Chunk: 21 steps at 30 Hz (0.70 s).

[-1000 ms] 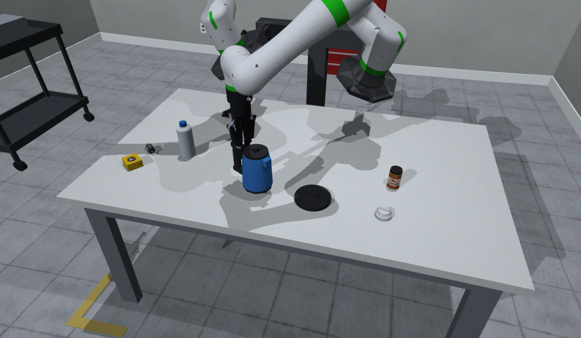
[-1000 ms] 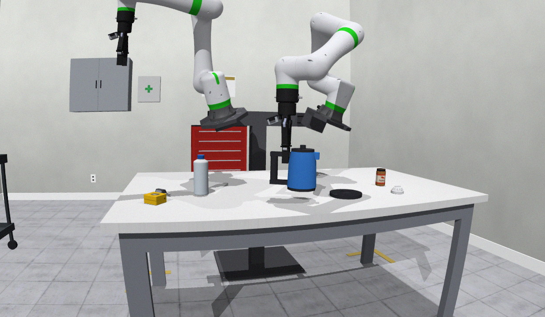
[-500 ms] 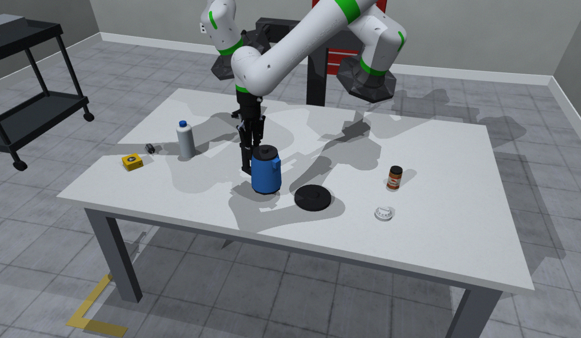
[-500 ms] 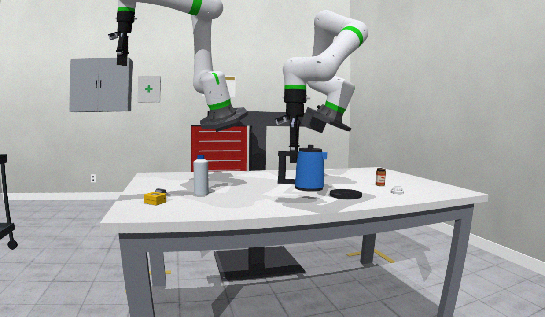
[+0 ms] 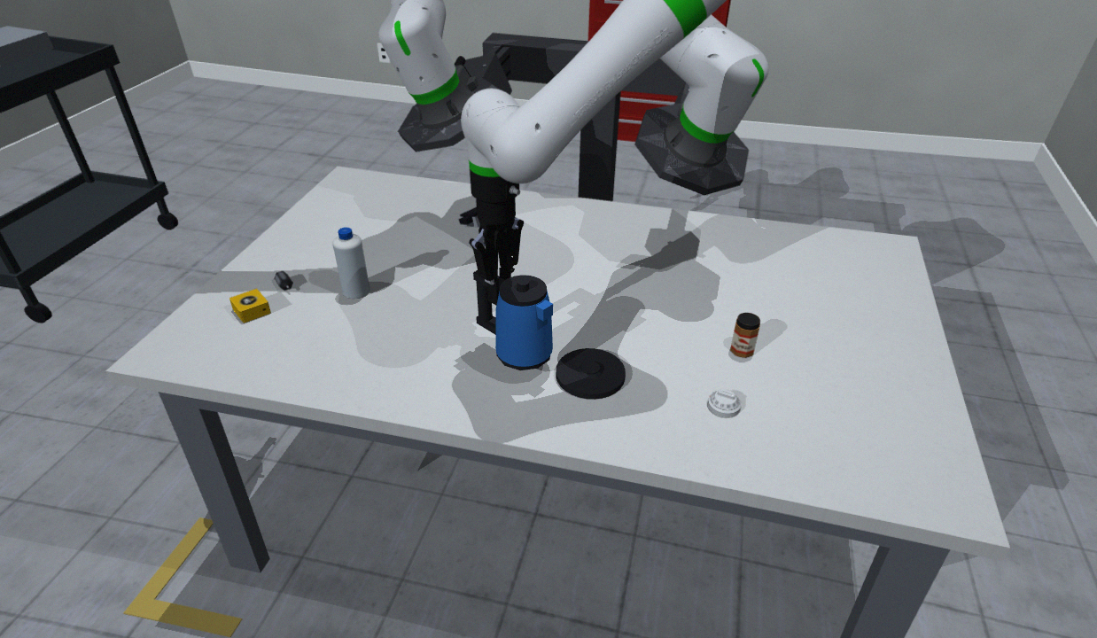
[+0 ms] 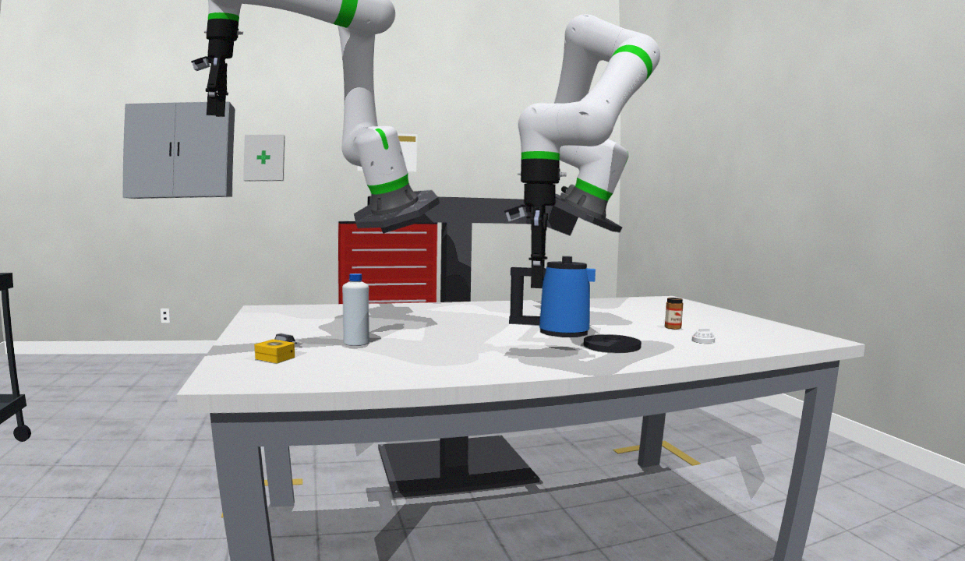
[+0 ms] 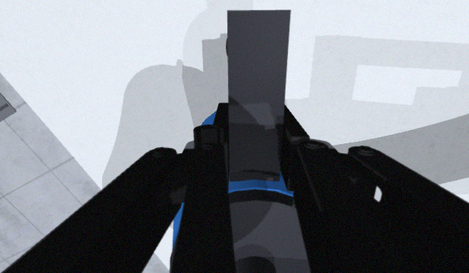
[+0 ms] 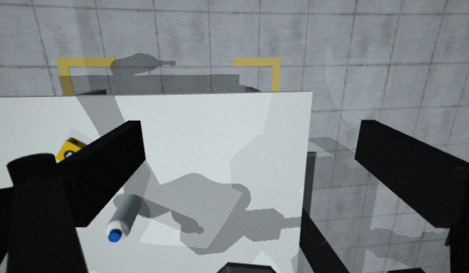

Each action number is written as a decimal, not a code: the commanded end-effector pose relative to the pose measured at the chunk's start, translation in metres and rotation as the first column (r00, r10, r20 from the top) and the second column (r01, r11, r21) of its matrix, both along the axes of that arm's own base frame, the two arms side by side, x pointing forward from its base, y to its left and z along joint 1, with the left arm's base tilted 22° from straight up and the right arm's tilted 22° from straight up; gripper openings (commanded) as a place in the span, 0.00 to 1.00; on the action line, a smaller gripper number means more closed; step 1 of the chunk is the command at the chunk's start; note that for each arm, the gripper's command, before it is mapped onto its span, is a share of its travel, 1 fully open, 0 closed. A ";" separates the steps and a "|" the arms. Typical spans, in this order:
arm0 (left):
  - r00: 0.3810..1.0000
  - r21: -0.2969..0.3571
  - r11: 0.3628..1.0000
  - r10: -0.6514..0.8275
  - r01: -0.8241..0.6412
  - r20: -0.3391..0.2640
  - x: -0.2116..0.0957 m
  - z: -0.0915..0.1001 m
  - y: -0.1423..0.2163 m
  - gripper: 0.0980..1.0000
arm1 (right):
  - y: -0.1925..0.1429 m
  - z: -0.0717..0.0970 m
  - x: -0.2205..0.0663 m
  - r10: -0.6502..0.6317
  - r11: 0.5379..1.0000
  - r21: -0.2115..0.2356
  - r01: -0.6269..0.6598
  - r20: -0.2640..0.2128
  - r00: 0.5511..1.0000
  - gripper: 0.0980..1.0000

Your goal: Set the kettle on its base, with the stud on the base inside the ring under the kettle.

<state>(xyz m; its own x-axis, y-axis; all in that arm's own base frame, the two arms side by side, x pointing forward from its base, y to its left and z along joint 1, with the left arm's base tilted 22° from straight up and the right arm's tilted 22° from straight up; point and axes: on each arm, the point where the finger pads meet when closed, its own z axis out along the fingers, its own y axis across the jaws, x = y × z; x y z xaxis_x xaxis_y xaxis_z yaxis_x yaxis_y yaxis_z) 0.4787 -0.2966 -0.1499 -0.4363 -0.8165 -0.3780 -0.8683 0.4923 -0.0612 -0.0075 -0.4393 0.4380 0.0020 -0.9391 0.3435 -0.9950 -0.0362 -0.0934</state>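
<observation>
Kettle (image 5: 524, 329) (image 6: 565, 301) (image 7: 261, 185) above table, handle clenched in left tool (image 5: 501, 277) (image 6: 537, 284) (image 7: 250, 121), black base (image 5: 590, 373) (image 6: 612, 343) just beside

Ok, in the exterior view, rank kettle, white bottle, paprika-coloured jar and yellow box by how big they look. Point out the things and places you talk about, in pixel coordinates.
1. Kettle (image 5: 524, 329) (image 6: 565, 300)
2. White bottle (image 5: 352, 268) (image 6: 355, 313) (image 8: 124, 216)
Jar (image 5: 744, 336) (image 6: 673, 314) and yellow box (image 5: 250, 306) (image 6: 274, 351) (image 8: 69, 149): too alike to rank, and the box looks nearer the camera.
</observation>
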 end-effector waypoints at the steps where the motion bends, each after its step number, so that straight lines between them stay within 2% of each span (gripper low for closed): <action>1: 1.000 -0.003 1.000 -0.001 0.001 0.002 -0.001 0.005 0.011 0.00 | 0.000 0.001 0.000 -0.001 1.000 -0.002 0.001 0.000 1.000 1.00; 21: 1.000 -0.003 1.000 -0.001 0.001 0.002 -0.009 0.024 0.076 0.00 | 0.000 0.001 0.000 -0.001 1.000 -0.002 0.001 0.000 1.000 1.00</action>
<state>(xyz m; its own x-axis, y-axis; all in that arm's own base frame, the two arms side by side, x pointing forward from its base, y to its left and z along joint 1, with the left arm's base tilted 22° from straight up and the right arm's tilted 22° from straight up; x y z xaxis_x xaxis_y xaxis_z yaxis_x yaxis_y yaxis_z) 0.4701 -0.2271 -0.1294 -0.4364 -0.8165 -0.3780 -0.8682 0.4924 -0.0613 -0.0075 -0.4393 0.4380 0.0020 -0.9391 0.3435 -0.9950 -0.0362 -0.0934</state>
